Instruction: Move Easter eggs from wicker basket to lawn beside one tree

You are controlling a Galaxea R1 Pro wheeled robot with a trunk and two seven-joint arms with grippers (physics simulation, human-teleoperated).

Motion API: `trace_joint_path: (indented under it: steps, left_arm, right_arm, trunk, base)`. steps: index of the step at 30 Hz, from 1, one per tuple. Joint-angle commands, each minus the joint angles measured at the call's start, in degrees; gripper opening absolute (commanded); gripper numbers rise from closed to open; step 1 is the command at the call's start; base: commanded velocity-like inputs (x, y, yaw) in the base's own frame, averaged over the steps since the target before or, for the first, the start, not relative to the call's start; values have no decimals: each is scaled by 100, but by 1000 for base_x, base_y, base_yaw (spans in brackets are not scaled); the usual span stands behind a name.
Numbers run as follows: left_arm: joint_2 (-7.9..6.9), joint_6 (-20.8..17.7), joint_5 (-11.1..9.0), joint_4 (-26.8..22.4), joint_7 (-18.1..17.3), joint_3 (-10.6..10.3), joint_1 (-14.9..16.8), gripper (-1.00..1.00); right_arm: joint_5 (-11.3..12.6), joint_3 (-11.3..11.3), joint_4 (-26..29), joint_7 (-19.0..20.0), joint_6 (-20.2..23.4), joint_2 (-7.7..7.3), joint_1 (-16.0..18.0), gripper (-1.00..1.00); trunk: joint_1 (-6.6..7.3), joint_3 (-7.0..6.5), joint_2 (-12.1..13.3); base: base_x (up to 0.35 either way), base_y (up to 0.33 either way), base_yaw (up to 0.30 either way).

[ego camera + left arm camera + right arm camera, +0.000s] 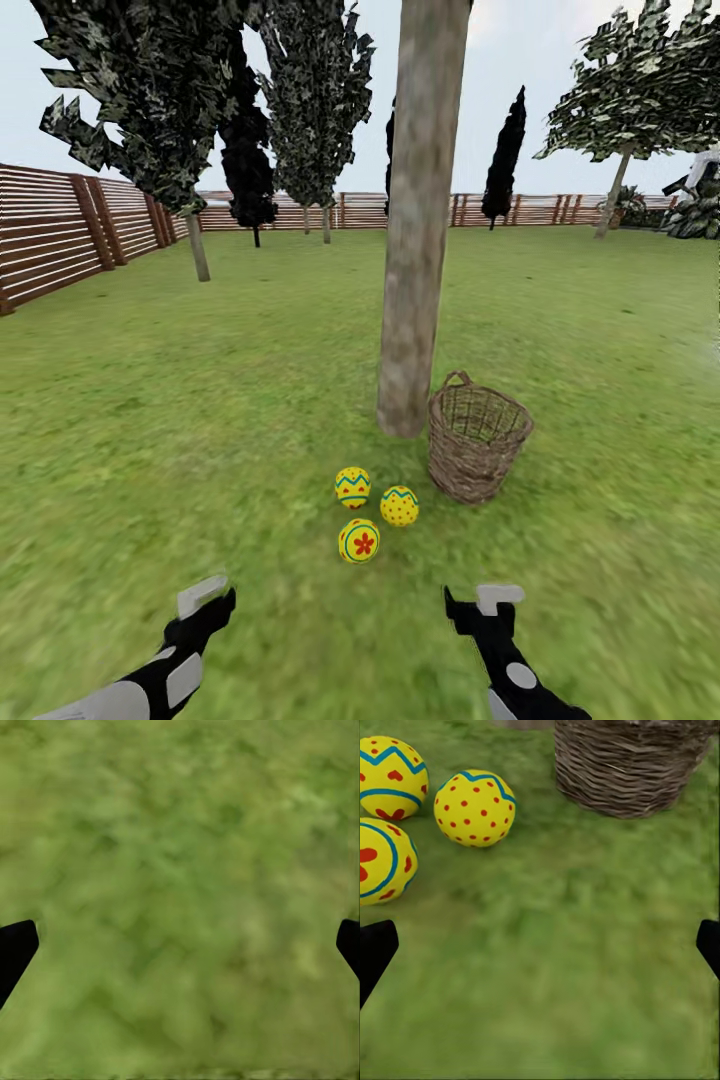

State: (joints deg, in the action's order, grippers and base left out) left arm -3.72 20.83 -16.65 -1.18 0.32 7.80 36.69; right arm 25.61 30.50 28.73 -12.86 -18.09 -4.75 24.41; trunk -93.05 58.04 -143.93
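Three yellow Easter eggs lie on the lawn (200, 420) just in front of the tree (415, 250): a zigzag egg (352, 487), a dotted egg (399, 505) and the flower egg (359, 541). The wicker basket (478, 440) stands upright right of the trunk, and nothing shows inside it. My left gripper (212, 600) hangs open over bare grass (180, 870). My right gripper (473, 603) is open too, short of the eggs. In its wrist view are the dotted egg (475, 808), zigzag egg (390, 776), flower egg (382, 862) and basket (626, 765).
A brown slat fence (60, 230) rings the garden at left and along the back. Dark cypresses (505, 150) and other trees (190, 120) stand farther off. Open grass stretches to both sides of the trunk.
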Motion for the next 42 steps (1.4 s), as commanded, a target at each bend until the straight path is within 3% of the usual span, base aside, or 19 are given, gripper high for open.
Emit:
trace_joint_path:
  steps: [1, 7, 18, 26, 42]
  left_arm:
    - [30, 43, 31, 4, 33, 37, -143, 100]
    - [114, 54, 31, 4, 110, 37, -377, 100]
    - [191, 29, 38, 4, 204, 37, -399, 100]
    - [276, 60, 62, 4, 205, 37, -407, 100]
    - [337, 61, 62, 4, 212, 37, -487, 100]
  right_arm:
    - [43, 57, -283, -40, -318, 7, 4, 100]
    - [69, 63, -1132, -28, -787, 37, 2, 100]
    - [87, 50, -1736, -23, -863, 81, 2, 100]
    - [26, 76, -1827, -2, -1084, 237, 2, 100]
    - [14, 86, -2029, 3, -1105, 239, 2, 100]
  trunk:
    - [4, -28, 0]
    - [19, -198, 8]
    - [48, -452, 22]
    - [68, -629, 33]
    - [110, -984, 54]
  base:
    - [0, 0, 0]
    - [0, 0, 32]
    - [0, 0, 41]
    - [0, 0, 43]
    - [0, 0, 0]
